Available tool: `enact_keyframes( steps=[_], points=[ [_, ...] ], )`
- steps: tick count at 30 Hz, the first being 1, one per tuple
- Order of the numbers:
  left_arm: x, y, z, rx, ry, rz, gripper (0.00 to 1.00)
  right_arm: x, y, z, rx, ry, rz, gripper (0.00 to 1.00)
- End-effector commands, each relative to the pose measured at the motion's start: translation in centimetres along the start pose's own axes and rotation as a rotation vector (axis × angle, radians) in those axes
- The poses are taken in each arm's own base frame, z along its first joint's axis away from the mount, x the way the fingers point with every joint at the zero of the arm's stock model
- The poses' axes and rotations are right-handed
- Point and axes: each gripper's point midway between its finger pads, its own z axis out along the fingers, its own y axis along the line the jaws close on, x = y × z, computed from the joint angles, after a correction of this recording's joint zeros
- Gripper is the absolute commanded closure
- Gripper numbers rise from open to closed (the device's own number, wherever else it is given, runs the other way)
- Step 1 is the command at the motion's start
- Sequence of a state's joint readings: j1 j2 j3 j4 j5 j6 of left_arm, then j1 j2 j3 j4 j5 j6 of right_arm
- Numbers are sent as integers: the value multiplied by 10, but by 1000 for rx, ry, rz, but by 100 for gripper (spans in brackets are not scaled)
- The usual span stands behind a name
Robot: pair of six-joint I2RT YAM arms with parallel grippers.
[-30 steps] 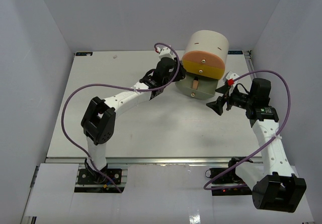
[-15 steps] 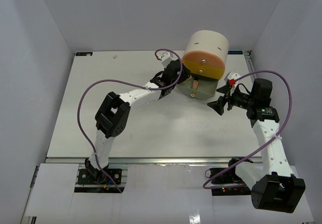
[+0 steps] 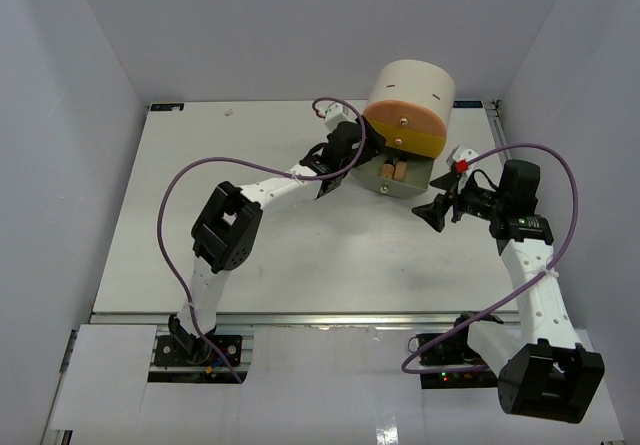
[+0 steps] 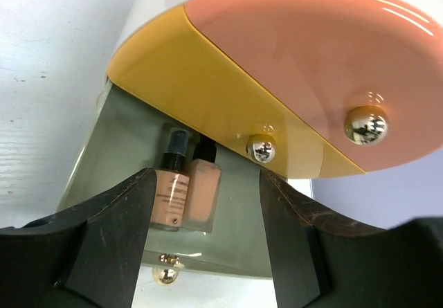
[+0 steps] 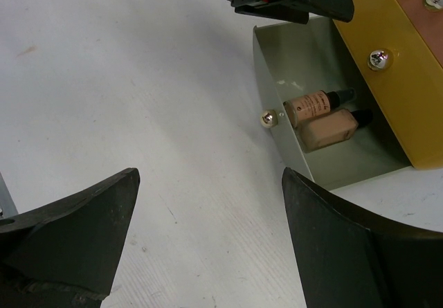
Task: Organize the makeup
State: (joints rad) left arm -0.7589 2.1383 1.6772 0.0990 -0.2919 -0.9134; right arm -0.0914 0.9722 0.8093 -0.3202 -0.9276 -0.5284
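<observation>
The two beige bottles with black caps [image 4: 187, 192] lie side by side on the floor of a grey-green drawer [image 5: 277, 52], their caps pointing inward under the yellow drawer [image 4: 194, 79] above. The rounder bottle [image 5: 315, 104] touches the squarer one [image 5: 332, 128]. This drawer stands pulled out from the foot of a big cream cylinder [image 3: 410, 83], with a pink drawer [image 4: 297, 52] topmost.

My left claw [image 4: 205, 204] hangs right over the open drawer, released: its black fingers [image 4: 111, 239] are spread with both bottles showing in the gap below them, untouched. My right claw [image 5: 211, 183] hovers over the white table [image 5: 138, 79] just outside the drawer's front with its small brass knob [image 5: 268, 118]. It is spread wide and grasps nothing.
</observation>
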Motion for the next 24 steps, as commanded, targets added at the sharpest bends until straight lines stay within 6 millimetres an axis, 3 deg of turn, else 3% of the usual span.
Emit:
enact_keyframes(
  steps=[1,6,8,9,11,13,15,18,20,24],
  points=[
    [-64,-59,-51,208,-85,105,28,0,5,3,-49,-39,-42,8],
    [-71,-60,-107,384,-4,373,27,6,9,7,-82,-39,-74,0],
    [-89,-53,-138,419,-22,475,27,6,9,12,-98,-25,-115,13],
    [-74,-29,-146,399,36,512,27,6,11,15,-107,-14,-135,17],
    [-90,-11,-175,383,13,576,27,19,7,23,-101,67,-153,29],
    [-76,28,-187,315,69,610,28,19,19,42,-165,115,-253,40],
    [-90,43,-210,286,21,645,28,31,22,60,-192,210,-319,57],
    [-77,89,-228,206,6,684,26,46,19,82,-200,314,-355,70],
    [-84,96,-237,175,-33,713,25,64,14,96,-199,399,-354,73],
    [-101,90,-252,166,-103,738,24,88,7,121,-157,516,-383,74]
  ],
)
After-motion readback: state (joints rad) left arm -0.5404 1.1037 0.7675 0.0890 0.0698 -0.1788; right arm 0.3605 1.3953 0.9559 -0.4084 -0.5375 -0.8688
